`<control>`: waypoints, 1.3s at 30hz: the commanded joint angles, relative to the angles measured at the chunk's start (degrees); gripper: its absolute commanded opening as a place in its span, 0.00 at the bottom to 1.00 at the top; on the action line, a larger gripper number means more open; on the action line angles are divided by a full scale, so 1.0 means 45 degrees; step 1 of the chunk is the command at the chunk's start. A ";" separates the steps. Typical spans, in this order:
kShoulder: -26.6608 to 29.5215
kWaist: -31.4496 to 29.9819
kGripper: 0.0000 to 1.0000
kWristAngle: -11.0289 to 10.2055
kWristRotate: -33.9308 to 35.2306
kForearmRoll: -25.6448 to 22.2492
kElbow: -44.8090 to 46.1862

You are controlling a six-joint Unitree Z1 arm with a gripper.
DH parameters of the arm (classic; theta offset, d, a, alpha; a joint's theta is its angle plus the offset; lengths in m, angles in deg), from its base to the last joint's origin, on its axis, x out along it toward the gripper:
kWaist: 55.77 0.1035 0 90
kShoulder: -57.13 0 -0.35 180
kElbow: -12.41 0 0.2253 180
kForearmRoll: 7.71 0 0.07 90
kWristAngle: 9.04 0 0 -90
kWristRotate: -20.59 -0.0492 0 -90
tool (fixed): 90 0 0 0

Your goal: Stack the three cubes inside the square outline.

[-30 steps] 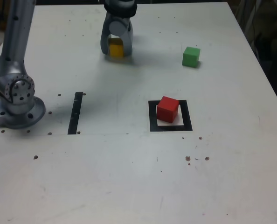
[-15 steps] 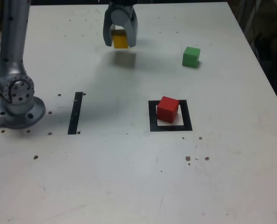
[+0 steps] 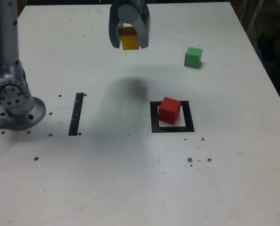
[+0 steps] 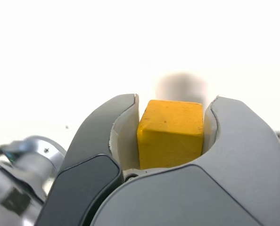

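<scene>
At the exterior view's far left the arm's grey base (image 3: pixel 15 106) stands bolted to the white desk (image 3: pixel 130 179), with its column rising out of the picture. Just beside it, toward the exterior view's right, a thin black strip (image 3: pixel 76 114) lies flat on the desk, its long axis running away from the camera.

Further right and higher up, the fingers (image 3: pixel 129 36) hang above the desk, closed partway and pinching the yellow cube (image 3: pixel 129 38) from two opposite sides. The cube is clear of the desk, and a soft shadow (image 3: pixel 135 87) lies on the surface below it. In the wrist view the two curved grey fingers (image 4: pixel 107 136) press against the yellow cube's (image 4: pixel 170 134) side faces, one flat face turned toward the camera.

Right of that, the red cube (image 3: pixel 169 109) sits inside the square outline (image 3: pixel 154 117), turned slightly askew to the frame and resting toward its far edge.

Furthest to the exterior view's right, the green cube (image 3: pixel 193 57) stands alone on the desk, well apart from the outline.

No lettering or labels can be read on any of these.
</scene>
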 commanded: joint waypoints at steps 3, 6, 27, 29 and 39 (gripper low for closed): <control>0.0099 -0.1850 0.21 0.0347 0.1364 -0.0078 -0.0357; -0.0324 -0.2995 0.20 0.0321 0.2100 -0.0196 -0.0972; -0.2988 -0.5149 0.20 0.0371 0.3642 -0.1380 -0.3385; -0.3183 -0.5149 0.20 0.0425 0.3640 -0.1370 -0.3391; -0.3705 -0.5362 0.20 0.0428 0.3778 -0.1090 -0.2753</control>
